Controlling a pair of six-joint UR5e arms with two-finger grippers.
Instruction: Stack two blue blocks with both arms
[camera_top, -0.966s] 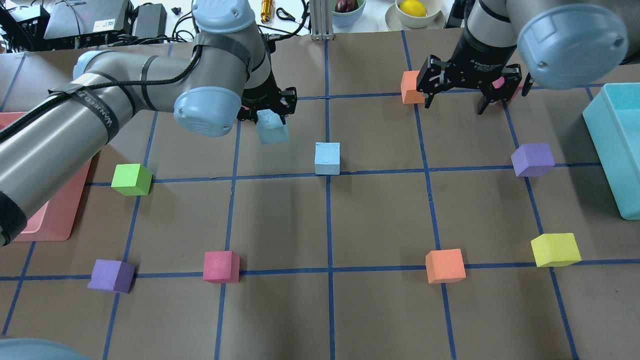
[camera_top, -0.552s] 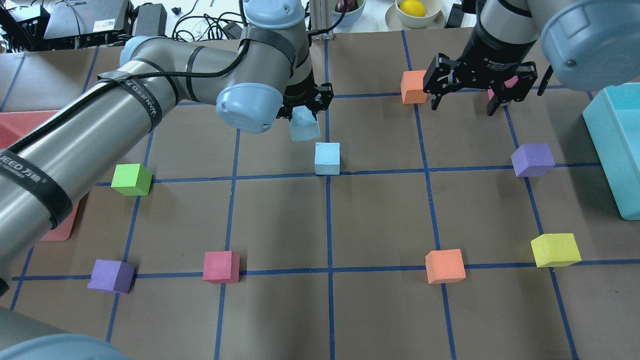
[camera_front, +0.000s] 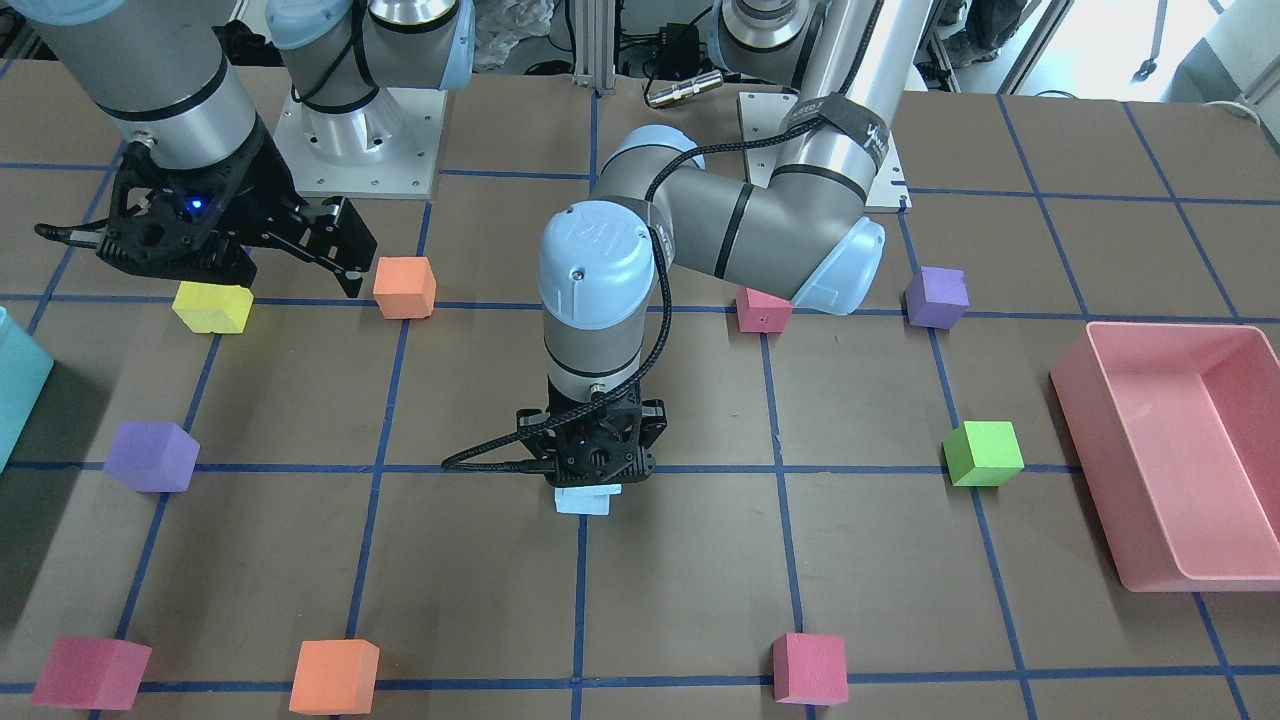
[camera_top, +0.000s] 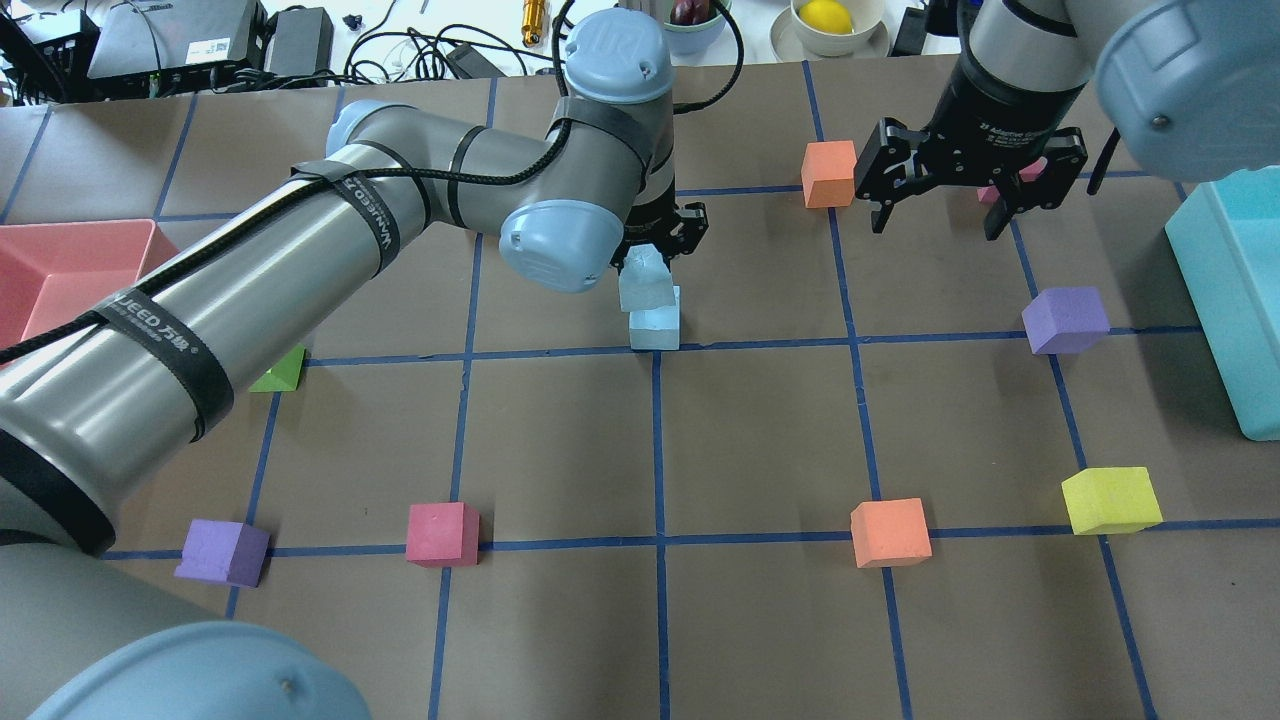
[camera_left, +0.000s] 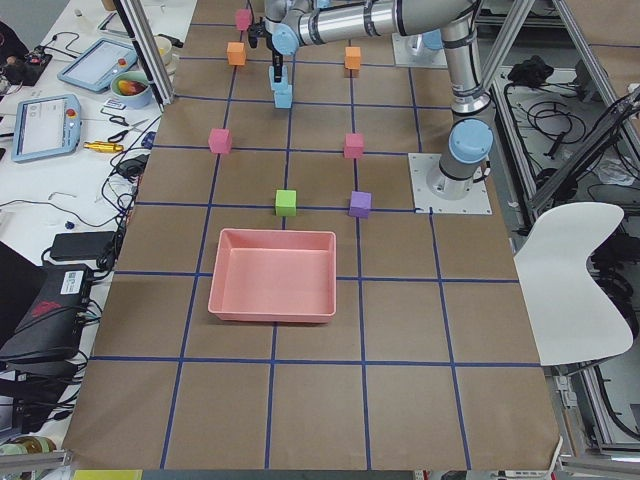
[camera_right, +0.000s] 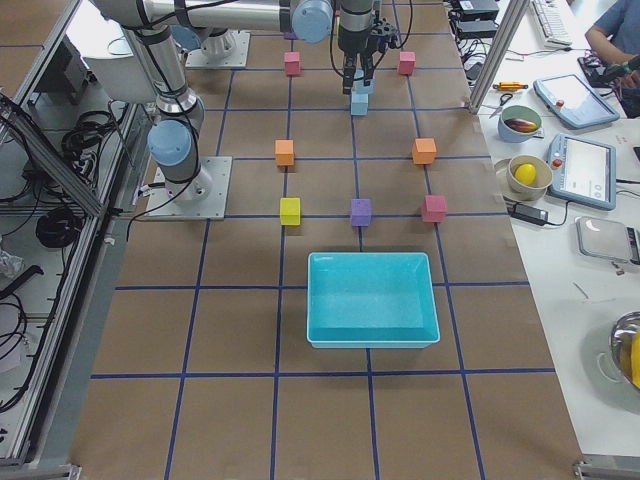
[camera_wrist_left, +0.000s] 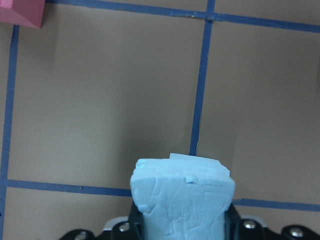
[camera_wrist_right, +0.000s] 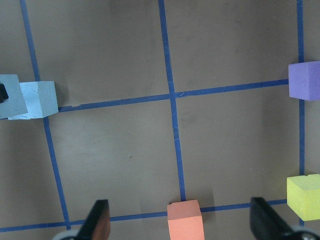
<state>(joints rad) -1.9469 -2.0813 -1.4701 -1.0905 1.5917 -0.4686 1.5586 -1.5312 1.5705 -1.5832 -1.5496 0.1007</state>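
Observation:
My left gripper (camera_top: 655, 250) is shut on one pale blue block (camera_top: 645, 285) and holds it just above the second blue block (camera_top: 656, 327), which rests on the table at a tape crossing. The held block overlaps the lower one, tilted and offset a little to the left. In the left wrist view the held block (camera_wrist_left: 182, 197) fills the bottom centre, with a sliver of the lower block (camera_wrist_left: 197, 158) behind it. I cannot tell if they touch. My right gripper (camera_top: 940, 212) is open and empty at the far right, its fingers (camera_wrist_right: 100, 220) spread wide.
A teal bin (camera_top: 1235, 300) stands at the right edge and a pink tray (camera_top: 60, 265) at the left. Orange (camera_top: 828, 172), purple (camera_top: 1065, 320), yellow (camera_top: 1110, 500), orange (camera_top: 890, 532), red (camera_top: 442, 532) and purple (camera_top: 222, 552) cubes lie around. The left arm half hides a green cube (camera_top: 282, 372).
My left gripper has carried the blue block to the right, from left of the resting blue block to just above it. The right gripper has shifted slightly right and stays open.

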